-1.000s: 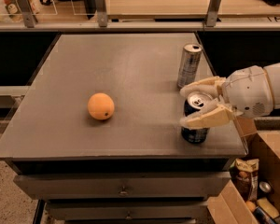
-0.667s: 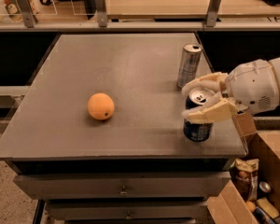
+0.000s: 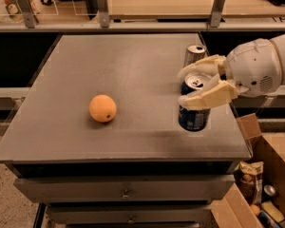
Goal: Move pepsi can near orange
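Camera view: we note a grey table (image 3: 133, 61) with drawers (image 3: 126, 189) beneath its front edge. The gripper (image 3: 181, 87) reaches in from the right, over the table's right front part; its two cream fingers (image 3: 204, 96) are clamped on the pepsi can (image 3: 194, 115), one on each side of the silver top. The can stands upright near the right front corner; we cannot tell whether its base touches the tabletop. The orange (image 3: 103, 108) sits on the table's left-centre, well apart from the can. A taller silver can (image 3: 194, 53) stands upright just behind the gripper; an open cardboard box (image 3: 275, 170) of oddments sits on the floor at lower right.
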Controlling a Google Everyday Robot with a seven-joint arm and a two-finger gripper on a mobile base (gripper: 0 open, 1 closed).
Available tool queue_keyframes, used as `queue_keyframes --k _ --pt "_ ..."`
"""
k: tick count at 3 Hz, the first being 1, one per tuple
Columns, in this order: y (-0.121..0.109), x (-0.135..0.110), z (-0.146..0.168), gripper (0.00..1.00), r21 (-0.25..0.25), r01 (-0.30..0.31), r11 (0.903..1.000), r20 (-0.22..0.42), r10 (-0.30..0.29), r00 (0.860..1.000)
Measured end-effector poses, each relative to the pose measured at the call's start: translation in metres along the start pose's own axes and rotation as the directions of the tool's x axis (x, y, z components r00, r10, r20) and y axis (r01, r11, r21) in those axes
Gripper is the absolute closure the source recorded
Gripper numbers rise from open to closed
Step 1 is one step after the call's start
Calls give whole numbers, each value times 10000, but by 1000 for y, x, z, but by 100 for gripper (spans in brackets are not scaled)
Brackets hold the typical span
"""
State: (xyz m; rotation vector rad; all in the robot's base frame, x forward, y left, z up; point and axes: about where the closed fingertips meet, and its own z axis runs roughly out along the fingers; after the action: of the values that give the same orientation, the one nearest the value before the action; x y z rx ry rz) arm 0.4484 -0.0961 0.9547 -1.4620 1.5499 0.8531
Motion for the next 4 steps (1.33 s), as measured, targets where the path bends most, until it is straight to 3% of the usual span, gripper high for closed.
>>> queue_keyframes --k 2,4 --pt "-2 -28 30 100 -597 514 9969 687 -473 9965" --pt "1 -59 63 100 -559 1091 9925 1235 -1015 9871"
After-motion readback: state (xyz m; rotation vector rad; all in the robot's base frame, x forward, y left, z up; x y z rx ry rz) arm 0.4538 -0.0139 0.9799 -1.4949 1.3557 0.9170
